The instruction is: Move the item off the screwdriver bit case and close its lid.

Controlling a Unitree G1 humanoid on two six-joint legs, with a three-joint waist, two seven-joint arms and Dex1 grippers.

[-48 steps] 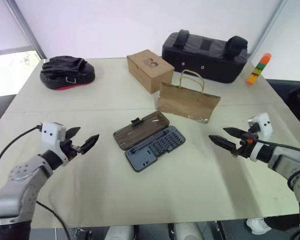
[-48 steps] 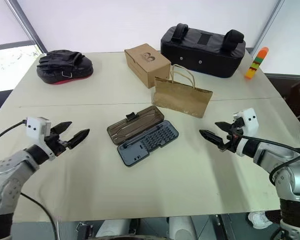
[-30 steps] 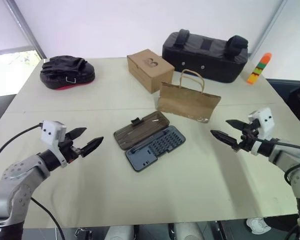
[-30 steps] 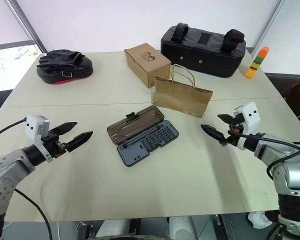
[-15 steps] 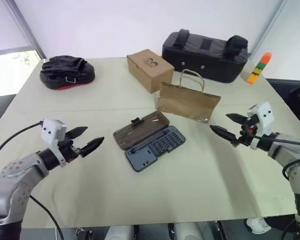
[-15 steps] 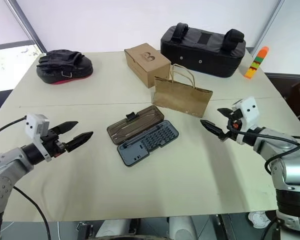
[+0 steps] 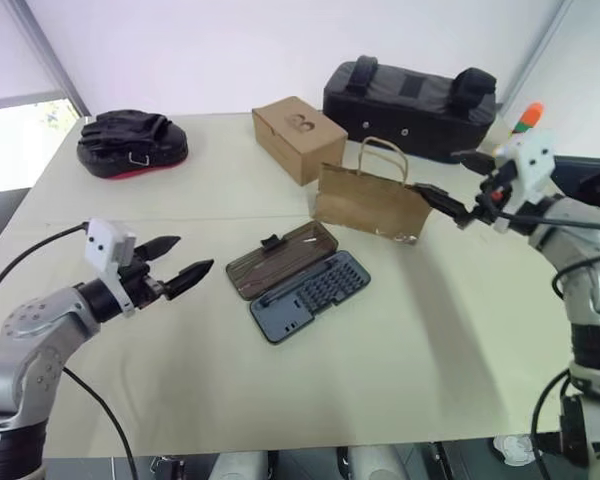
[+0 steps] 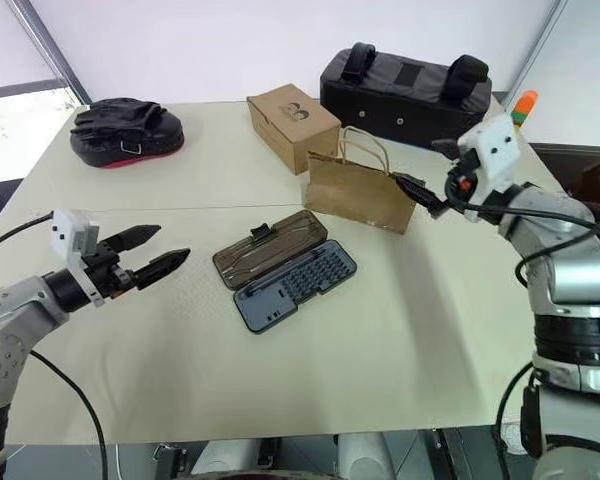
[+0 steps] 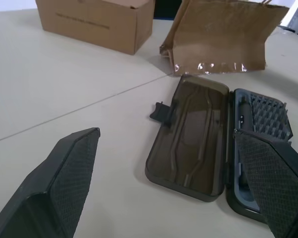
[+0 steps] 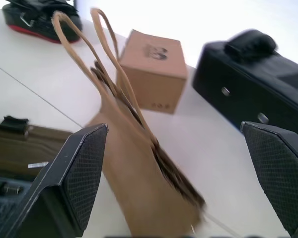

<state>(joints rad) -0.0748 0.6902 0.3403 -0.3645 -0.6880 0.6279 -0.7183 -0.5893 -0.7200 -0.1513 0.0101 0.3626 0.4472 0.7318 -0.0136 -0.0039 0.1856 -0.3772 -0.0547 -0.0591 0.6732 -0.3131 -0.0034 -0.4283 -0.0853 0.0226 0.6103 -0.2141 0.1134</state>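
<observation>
beige bench lay open on the near side of the screwdriver bit case, whose lid was flung back, long axis slanting. paper bag stood just behind the case; right end effector, fingers spread, was beside it. left end effector gaped empty, nearer the lid

right gripper rising off the table side, swinging in toward the paper bag, now arriving level with its right edge, fingers spread wide, bag not yet touched
</observation>
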